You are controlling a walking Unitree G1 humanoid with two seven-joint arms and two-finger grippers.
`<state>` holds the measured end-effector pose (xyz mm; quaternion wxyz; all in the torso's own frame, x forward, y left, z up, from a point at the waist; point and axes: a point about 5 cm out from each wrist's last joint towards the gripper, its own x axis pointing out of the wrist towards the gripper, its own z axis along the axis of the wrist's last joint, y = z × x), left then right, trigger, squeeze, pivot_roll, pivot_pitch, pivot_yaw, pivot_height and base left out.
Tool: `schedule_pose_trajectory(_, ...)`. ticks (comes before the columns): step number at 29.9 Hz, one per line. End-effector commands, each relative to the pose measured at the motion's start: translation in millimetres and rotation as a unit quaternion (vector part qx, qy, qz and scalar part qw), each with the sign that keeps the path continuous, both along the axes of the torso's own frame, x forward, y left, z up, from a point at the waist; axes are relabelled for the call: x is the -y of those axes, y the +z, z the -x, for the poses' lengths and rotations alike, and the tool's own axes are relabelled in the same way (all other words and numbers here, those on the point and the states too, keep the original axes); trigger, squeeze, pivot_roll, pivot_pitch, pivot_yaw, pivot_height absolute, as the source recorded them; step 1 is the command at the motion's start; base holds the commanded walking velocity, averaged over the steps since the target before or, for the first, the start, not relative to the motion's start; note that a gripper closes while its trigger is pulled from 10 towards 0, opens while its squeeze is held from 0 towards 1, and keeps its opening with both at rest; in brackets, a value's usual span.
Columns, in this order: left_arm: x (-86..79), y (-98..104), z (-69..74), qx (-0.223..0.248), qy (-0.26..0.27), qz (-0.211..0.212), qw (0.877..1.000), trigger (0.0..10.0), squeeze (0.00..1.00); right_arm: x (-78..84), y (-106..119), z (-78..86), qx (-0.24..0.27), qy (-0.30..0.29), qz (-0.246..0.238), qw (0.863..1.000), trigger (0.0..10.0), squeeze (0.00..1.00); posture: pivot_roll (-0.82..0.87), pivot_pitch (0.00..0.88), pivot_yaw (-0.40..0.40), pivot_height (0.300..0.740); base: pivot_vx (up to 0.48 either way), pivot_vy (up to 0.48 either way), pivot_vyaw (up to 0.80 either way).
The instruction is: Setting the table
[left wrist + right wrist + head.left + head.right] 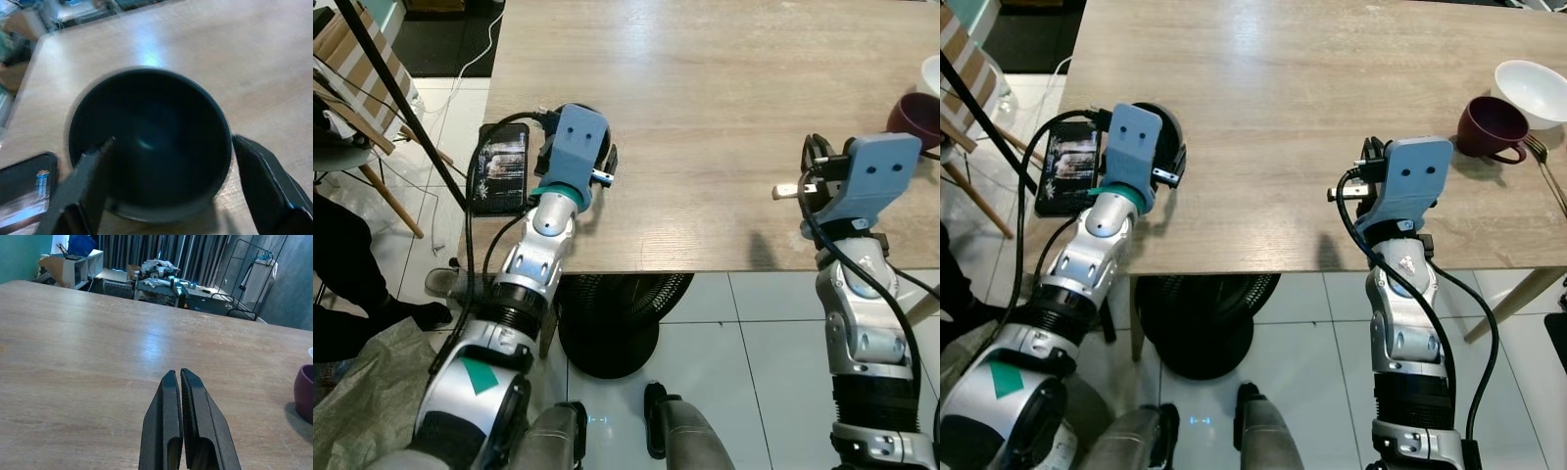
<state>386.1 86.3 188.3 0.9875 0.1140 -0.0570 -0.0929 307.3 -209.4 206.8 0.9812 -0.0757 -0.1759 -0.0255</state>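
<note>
Step in hand: you look to be taking up the dark bowl [149,147] with the left gripper [171,188], so that it can be set at a place on the table [724,108]
Bowl: it stands upright near the table's left front corner, just beside a black tablet-like device [501,166] lying flat at the edge; in the left eye view the blue wrist housing hides most of it
Left gripper: its fingers [78,191] are spread wide, one dipping just inside the rim, the other outside the wall and apart from it; it grips nothing yet
Advice: seat the wall deep between the fingers before you close; a shallow pinch on the rim may let the bowl tip; lift straight up, and mind the device beside it
Right gripper [182,421]: fingers pressed together on nothing, poised over bare wood near the front edge; leave it there
Other ware: a maroon mug [1492,127], a white bowl [1531,91] and a fork [1545,164] sit at the table's right end; keep your placing spot well apart from them
</note>
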Motion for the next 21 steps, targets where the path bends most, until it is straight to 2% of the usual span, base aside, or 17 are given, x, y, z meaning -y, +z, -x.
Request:
schedule_pose_trajectory(1, 1.2, -6, -0.1, -0.011, -0.011, -0.003, 1.000, 9.9, 0.00, 3.5, -4, 3.1, -0.009, -0.008, -0.004, 1.000, 10.0, 0.00, -0.06, 0.174, 0.044, 0.740, 0.000, 0.000, 0.00)
schedule_pose_trajectory(2, 1.4, -6, -1.2, -0.012, -0.014, -0.006, 1.000, 9.1, 0.00, 3.7, -4, 3.9, -0.009, -0.010, -0.005, 1.000, 10.0, 0.00, -0.06, 0.174, 0.044, 0.740, 0.000, 0.000, 0.00)
schedule_pose_trajectory(4, 0.8, -6, -5.1, -0.016, -0.015, -0.008, 1.000, 5.3, 0.00, 4.2, -4, 5.4, -0.009, -0.012, -0.006, 1.000, 10.0, 0.00, -0.07, 0.177, 0.048, 0.740, 0.000, 0.000, 0.00)
schedule_pose_trajectory(5, 0.8, -6, -5.1, -0.016, -0.015, -0.008, 1.000, 5.3, 0.00, 4.2, -4, 5.4, -0.009, -0.012, -0.006, 1.000, 10.0, 0.00, -0.07, 0.177, 0.048, 0.740, 0.000, 0.000, 0.00)
schedule_pose_trajectory(6, -0.3, -5, -7.2, -0.018, -0.013, -0.009, 1.000, 4.0, 0.00, 4.3, -4, 6.1, -0.009, -0.013, -0.006, 1.000, 10.0, 0.00, -0.08, 0.180, 0.050, 0.740, 0.000, 0.000, 0.00)
schedule_pose_trajectory(7, -1.8, -5, -9.7, -0.020, -0.010, -0.011, 1.000, 1.3, 0.00, 4.4, -4, 6.8, -0.009, -0.014, -0.006, 1.000, 10.0, 0.00, -0.08, 0.181, 0.051, 0.740, 0.000, 0.000, 0.00)
schedule_pose_trajectory(8, -1.8, -5, -9.7, -0.020, -0.010, -0.011, 1.000, 1.3, 0.00, 4.4, -4, 6.8, -0.009, -0.014, -0.006, 1.000, 10.0, 0.00, -0.08, 0.181, 0.051, 0.740, 0.000, 0.000, 0.00)
schedule_pose_trajectory(9, -2.9, -4, -11.3, -0.022, -0.007, -0.012, 1.000, 0.0, 0.00, 4.6, -4, 7.4, -0.008, -0.015, -0.007, 1.000, 10.0, 0.00, -0.08, 0.181, 0.051, 0.740, 0.000, 0.000, 0.00)
schedule_pose_trajectory(21, -2.8, 0, -14.1, -0.008, -0.012, -0.020, 1.000, 0.0, 0.00, 4.7, -5, 9.0, -0.011, -0.019, -0.009, 1.000, 10.0, 0.00, -0.08, 0.180, 0.053, 0.740, 0.000, 0.000, 0.00)
